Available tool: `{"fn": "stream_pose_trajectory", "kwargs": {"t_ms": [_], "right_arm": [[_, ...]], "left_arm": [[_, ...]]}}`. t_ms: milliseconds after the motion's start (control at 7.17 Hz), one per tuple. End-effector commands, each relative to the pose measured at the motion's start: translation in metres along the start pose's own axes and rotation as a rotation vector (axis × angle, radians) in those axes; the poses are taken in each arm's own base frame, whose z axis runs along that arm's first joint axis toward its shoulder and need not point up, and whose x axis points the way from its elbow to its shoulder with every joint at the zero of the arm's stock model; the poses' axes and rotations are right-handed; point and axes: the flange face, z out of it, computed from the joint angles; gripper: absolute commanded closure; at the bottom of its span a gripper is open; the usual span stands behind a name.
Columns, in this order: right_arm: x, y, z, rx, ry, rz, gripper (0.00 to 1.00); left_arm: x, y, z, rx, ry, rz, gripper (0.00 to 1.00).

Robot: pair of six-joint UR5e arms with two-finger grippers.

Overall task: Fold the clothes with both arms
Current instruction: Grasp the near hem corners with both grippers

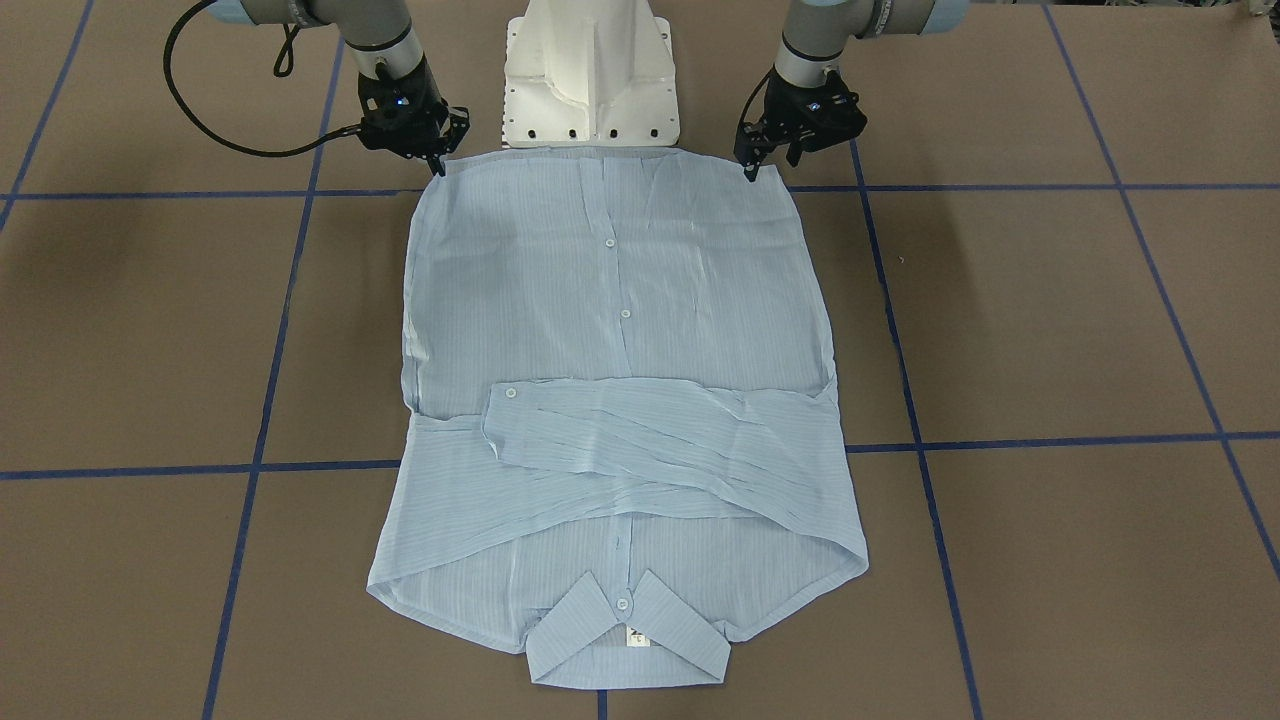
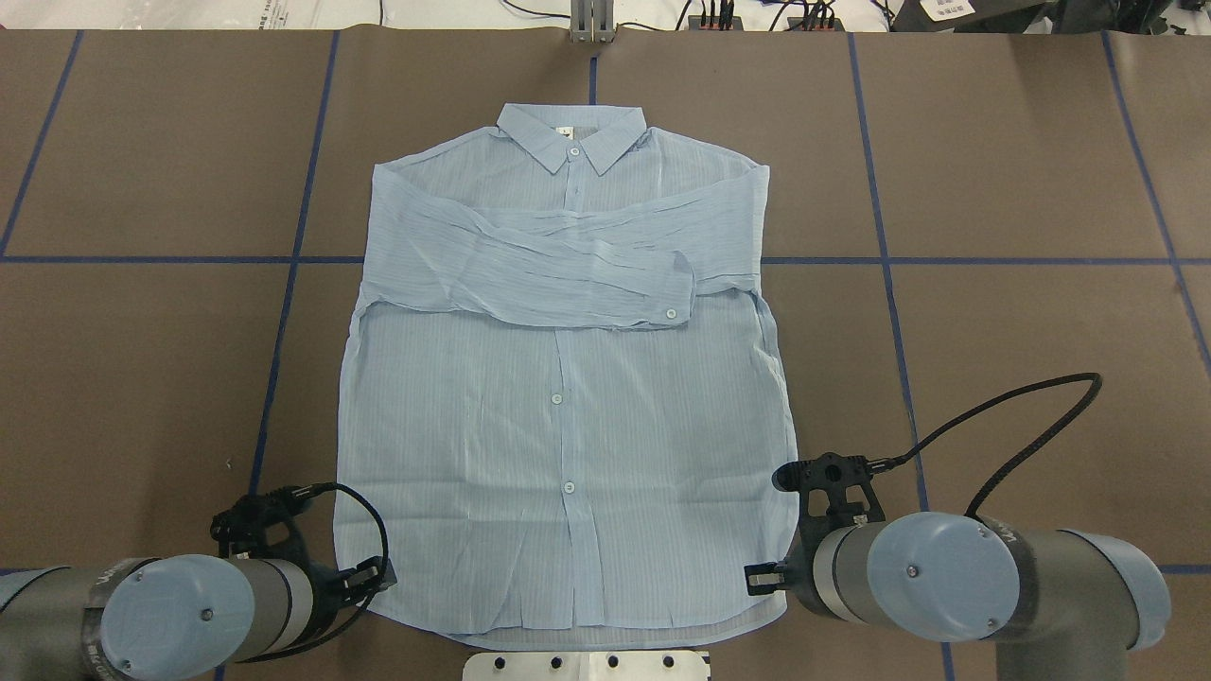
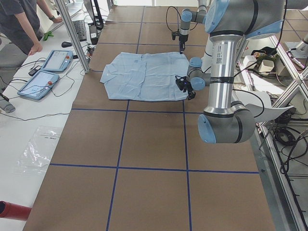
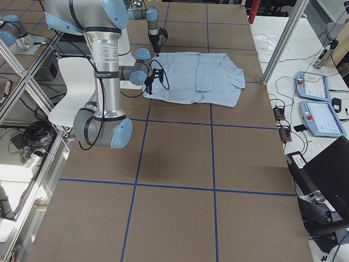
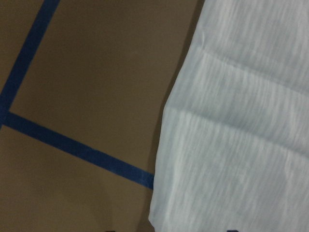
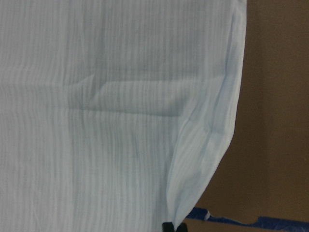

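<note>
Two hem corners of flat shirt (image 1: 620,300) (sleeves (image 1: 660,430) crossed over chest) attended: left gripper (image 1: 770,167) spread wide, right gripper (image 6: 174,226) narrow, pinching shirt.

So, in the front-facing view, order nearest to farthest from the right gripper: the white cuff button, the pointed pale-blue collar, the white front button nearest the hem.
From the right gripper:
1. White front button nearest the hem, centre.
2. White cuff button, on folded sleeve.
3. Pointed pale-blue collar, far end of shirt.
</note>
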Motion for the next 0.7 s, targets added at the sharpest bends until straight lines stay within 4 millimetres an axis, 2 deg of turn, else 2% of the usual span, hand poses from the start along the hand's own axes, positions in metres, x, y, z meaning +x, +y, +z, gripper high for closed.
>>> {"fn": "stream_pose_trajectory", "kwargs": {"t_ms": [0,139,279,558], "right_arm": [[0.0004,-0.0011,-0.0003,0.003,0.001,0.001,1.00],[0.0014,-0.0010,0.0008,0.002,0.004,0.002,1.00],[0.0014,-0.0010,0.0008,0.002,0.004,0.002,1.00],[0.0020,-0.0023,0.0003,0.003,0.004,0.004,1.00]], "left_arm": [[-0.0014,-0.0011,0.0021,0.006,-0.013,0.005,0.39],[-0.0039,-0.0020,0.0047,0.014,-0.037,0.004,0.42],[-0.0034,-0.0027,0.0045,0.016,-0.039,0.003,0.49],[-0.0025,-0.0032,0.0041,0.016,-0.037,0.002,0.68]]}}
